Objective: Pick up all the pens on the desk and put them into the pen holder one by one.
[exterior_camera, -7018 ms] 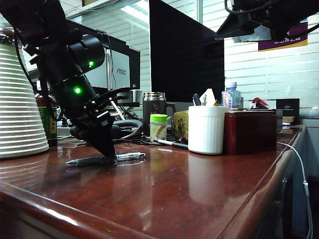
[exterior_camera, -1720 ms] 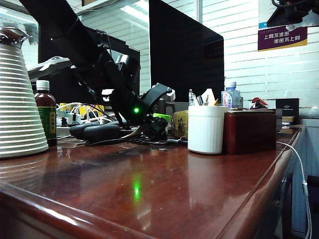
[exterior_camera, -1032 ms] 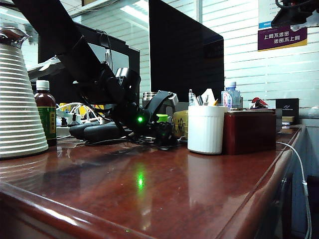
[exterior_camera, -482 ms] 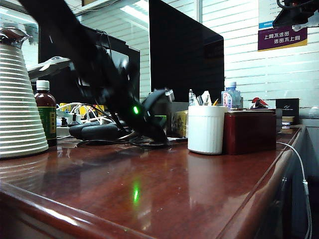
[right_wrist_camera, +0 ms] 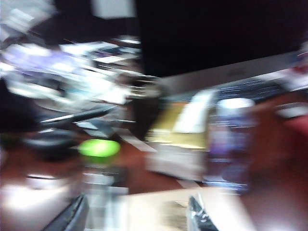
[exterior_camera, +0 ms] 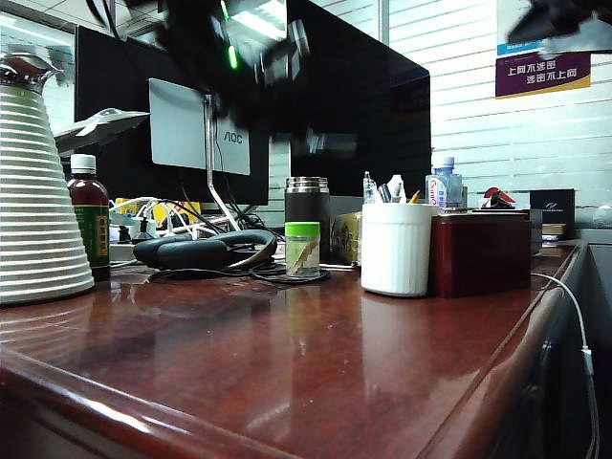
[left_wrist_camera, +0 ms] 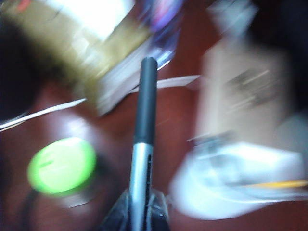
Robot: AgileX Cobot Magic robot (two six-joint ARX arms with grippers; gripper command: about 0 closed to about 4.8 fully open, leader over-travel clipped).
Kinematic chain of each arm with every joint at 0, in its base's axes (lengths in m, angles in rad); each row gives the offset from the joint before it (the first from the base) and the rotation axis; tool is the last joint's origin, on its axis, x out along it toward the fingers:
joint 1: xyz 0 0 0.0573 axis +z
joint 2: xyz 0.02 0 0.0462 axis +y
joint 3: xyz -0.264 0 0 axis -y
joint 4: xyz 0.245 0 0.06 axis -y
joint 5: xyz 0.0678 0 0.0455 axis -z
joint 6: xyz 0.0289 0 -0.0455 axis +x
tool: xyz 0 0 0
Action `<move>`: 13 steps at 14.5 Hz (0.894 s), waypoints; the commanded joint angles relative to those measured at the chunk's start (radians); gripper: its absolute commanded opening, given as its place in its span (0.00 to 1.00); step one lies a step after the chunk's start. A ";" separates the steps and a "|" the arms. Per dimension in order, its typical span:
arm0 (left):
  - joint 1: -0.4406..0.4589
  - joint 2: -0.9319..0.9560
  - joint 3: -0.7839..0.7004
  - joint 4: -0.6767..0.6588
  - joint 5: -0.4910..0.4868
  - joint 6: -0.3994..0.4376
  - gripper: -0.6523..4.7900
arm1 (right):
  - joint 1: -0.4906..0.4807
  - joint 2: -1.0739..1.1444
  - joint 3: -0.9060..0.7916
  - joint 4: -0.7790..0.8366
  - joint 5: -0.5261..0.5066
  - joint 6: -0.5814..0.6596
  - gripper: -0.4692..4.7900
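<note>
Left gripper (left_wrist_camera: 139, 211) clamped on a silver-and-black pen (left_wrist_camera: 142, 144), held in the air above the desk (exterior_camera: 316, 354), near the white pen holder (exterior_camera: 395, 249) and green-lidded jar (left_wrist_camera: 61, 165). Right gripper (right_wrist_camera: 139, 214): jaws apart, empty, raised; view blurred.

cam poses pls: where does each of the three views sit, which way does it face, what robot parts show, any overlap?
Exterior: low at the desk front edge, facing the monitors; left arm a dark blur up top.
Left wrist: above the desk looking down; left gripper shut on a pen.
Right wrist: raised, facing the clutter; right gripper fingers at the frame edge.
Shared: green-capped jar; pen holder only in the first two.
</note>
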 commanded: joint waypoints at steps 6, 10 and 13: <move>-0.153 -0.111 0.002 -0.132 0.376 -0.119 0.11 | 0.036 0.151 0.010 0.281 -0.261 0.425 0.69; -0.201 -0.117 0.002 -0.093 0.375 -0.121 0.11 | 0.036 0.166 0.009 0.346 -0.300 0.531 0.76; -0.201 -0.117 0.002 0.001 0.369 -0.175 0.11 | 0.035 0.166 0.009 0.451 -0.292 0.626 0.68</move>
